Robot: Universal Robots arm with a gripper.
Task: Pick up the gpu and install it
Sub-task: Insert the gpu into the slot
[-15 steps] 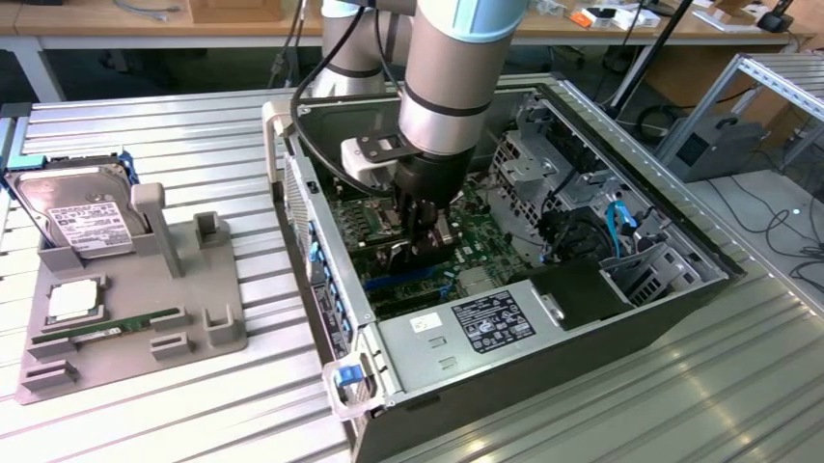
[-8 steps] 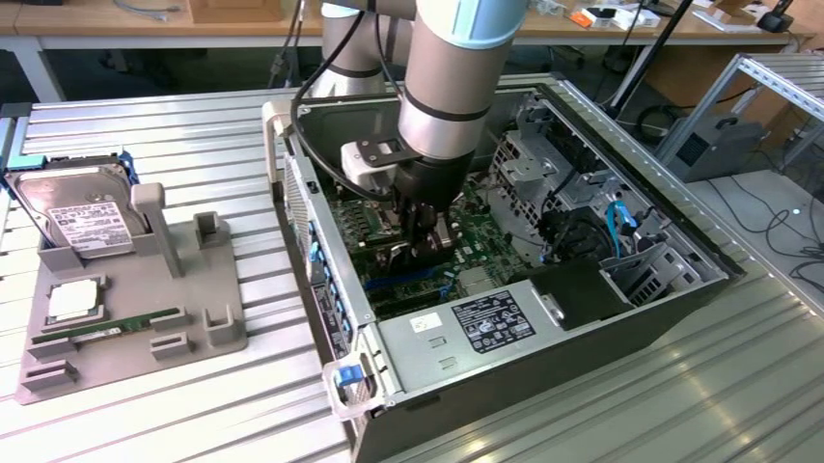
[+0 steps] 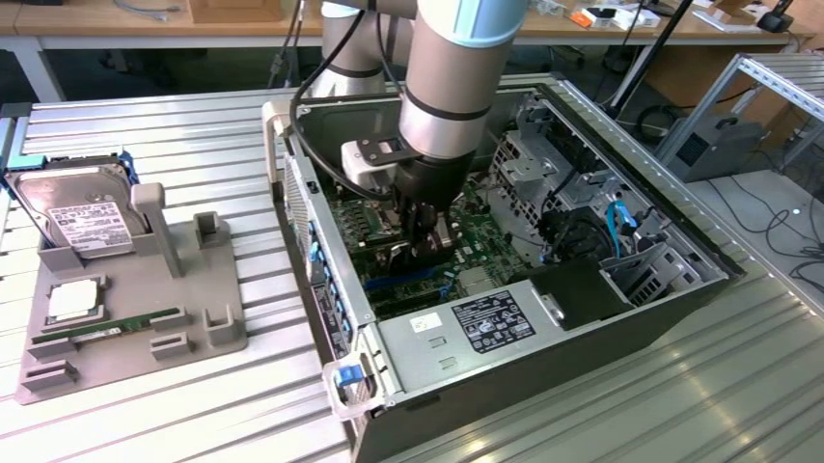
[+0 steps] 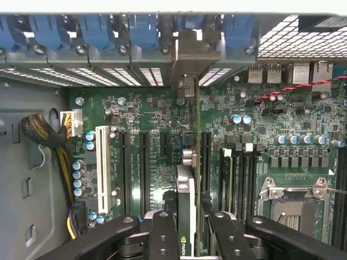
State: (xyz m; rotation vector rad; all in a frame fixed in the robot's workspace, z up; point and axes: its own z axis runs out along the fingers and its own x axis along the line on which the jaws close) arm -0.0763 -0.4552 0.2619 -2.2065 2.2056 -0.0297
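The gpu stands on edge between my fingers, its green card running up to the silver end bracket at the case's rear slot openings. It sits over the motherboard, in line with the black expansion slots; whether it is seated in a slot I cannot tell. My gripper is shut on the card. In the exterior view the gripper reaches down into the open computer case, with the dark gpu below it.
A grey fixture at the exterior view's left carries a hard drive, a processor and a memory stick. Inside the case are a drive cage, a white slot, a processor socket and a cable bundle.
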